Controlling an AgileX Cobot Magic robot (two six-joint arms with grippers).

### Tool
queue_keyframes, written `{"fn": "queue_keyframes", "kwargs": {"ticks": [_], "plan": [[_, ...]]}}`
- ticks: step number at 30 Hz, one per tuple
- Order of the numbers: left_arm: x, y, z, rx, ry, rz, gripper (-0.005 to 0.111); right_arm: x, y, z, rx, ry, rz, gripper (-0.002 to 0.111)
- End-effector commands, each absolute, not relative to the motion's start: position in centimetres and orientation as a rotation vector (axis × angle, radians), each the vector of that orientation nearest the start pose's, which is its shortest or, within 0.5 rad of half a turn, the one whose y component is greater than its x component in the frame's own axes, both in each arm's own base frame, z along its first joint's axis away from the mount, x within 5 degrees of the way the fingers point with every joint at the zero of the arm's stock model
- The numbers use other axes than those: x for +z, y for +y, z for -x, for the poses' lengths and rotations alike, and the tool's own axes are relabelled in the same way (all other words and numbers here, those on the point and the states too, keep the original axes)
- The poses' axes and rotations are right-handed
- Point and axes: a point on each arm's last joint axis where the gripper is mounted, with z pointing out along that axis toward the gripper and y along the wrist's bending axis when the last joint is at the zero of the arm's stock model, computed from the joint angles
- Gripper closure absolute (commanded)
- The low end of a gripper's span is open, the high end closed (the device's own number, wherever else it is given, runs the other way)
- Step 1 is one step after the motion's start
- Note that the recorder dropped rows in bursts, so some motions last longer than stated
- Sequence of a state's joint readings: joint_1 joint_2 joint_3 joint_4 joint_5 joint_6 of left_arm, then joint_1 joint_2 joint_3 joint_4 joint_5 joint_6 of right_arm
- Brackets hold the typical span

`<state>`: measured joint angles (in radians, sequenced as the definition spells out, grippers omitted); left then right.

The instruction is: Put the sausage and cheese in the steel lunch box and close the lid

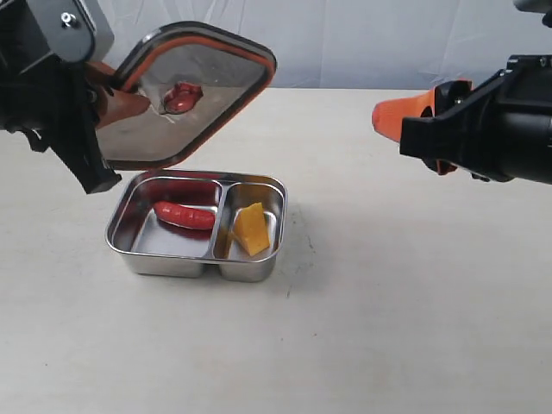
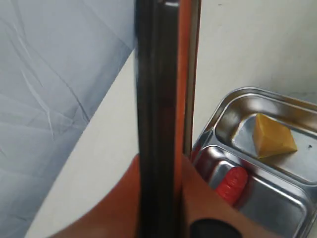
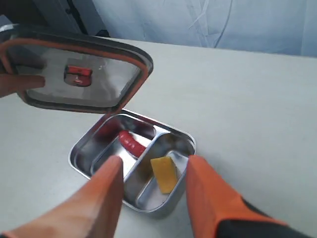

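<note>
Exterior view. Both foods are loaded. The sausage (image 1: 184, 215) lies in the left compartment of the box (image 1: 259, 272) and the cheese (image 1: 251, 228) stands in the right one. The lid (image 1: 194, 95) hangs tilted above the box's far-left corner, seal side down, with the left jaws closed on its left edge. The right arm (image 1: 483, 129) is off to the right, well apart from the box. Only closing is left.

Left wrist view. The lid shows edge-on with an orange pad (image 2: 198, 198) pressed on either side, so the jaws are clamped on it. The grip sits on one edge only. Risk: the lid pivots or slips in the pads as it comes down.

Right wrist view. The right jaws are part open and carry nothing, with the box in sight between the fingers (image 3: 99, 198).

Risks as I judge them:
- The lid comes down tilted, the near edge meets the rim first and the seal seats on one side only.
- The box sits loose on the worktop (image 1: 414, 302), so an off-centre push could slide or tip it. Nothing braces it.
- The cheese stands on edge, close to rim height. If it is proud of the rim, it will hold the lid up.
- I should level the lid and centre it before lowering.
</note>
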<state>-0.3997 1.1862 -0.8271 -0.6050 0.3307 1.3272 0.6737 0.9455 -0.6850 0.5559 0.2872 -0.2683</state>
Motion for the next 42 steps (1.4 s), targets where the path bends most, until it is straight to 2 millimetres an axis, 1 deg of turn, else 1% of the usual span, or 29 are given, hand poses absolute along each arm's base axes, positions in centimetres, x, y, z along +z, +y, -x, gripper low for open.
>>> {"fn": "queue_keyframes", "kwargs": {"ticks": [1, 3, 6, 8, 10, 14, 19, 21, 25, 28, 32, 37, 42], "plan": [[31.5, -12.3, -22.5, 0.113, 1.599, -1.246, 0.107, 31.5, 13.5, -14.1, 0.934, 2.131, 0.275, 0.068], [31.8, -12.6, -22.5, 0.118, 1.583, -1.201, 0.107, 31.7, 13.5, -14.3, 1.038, 2.153, 0.078, 0.068], [32.1, -13.0, -22.4, 0.143, 1.541, -1.214, 0.107, 32.5, 13.5, -14.8, 1.181, 2.078, -0.173, 0.068], [32.1, -13.1, -22.3, 0.159, 1.519, -1.236, 0.107, 33.1, 13.3, -15.2, 1.257, 2.007, -0.307, 0.068], [32.1, -13.2, -22.3, 0.172, 1.506, -1.254, 0.107, 33.3, 13.2, -15.4, 1.304, 1.974, -0.392, 0.068], [32.1, -13.2, -22.3, 0.180, 1.499, -1.261, 0.107, 33.2, 13.4, -15.5, 1.332, 1.987, -0.437, 0.068], [32.5, -13.1, -22.1, 0.196, 1.472, -1.262, 0.107, 32.3, 14.0, -16.2, 1.370, 2.023, -0.549, 0.068], [32.7, -13.4, -21.9, 0.207, 1.441, -1.273, 0.107, 32.0, 14.3, -16.4, 1.382, 2.045, -0.585, 0.068], [33.1, -15.2, -20.8, 0.255, 1.284, -1.383, 0.107, 31.2, 14.8, -16.9, 1.414, 2.077, -0.675, 0.068], [33.1, -16.1, -20.3, 0.279, 1.201, -1.436, 0.107, 31.3, 14.8, -16.8, 1.442, 2.073, -0.718, 0.068], [33.4, -16.3, -20.2, 0.296, 1.156, -1.431, 0.107, 31.5, 14.7, -16.6, 1.464, 2.068, -0.721, 0.068], [33.5, -16.4, -20.2, 0.308, 1.141, -1.431, 0.107, 31.7, 14.7, -16.3, 1.482, 2.074, -0.710, 0.068], [33.5, -16.4, -20.2, 0.308, 1.141, -1.431, 0.107, 31.8, 14.7, -16.3, 1.506, 2.074, -0.735, 0.068]]}}
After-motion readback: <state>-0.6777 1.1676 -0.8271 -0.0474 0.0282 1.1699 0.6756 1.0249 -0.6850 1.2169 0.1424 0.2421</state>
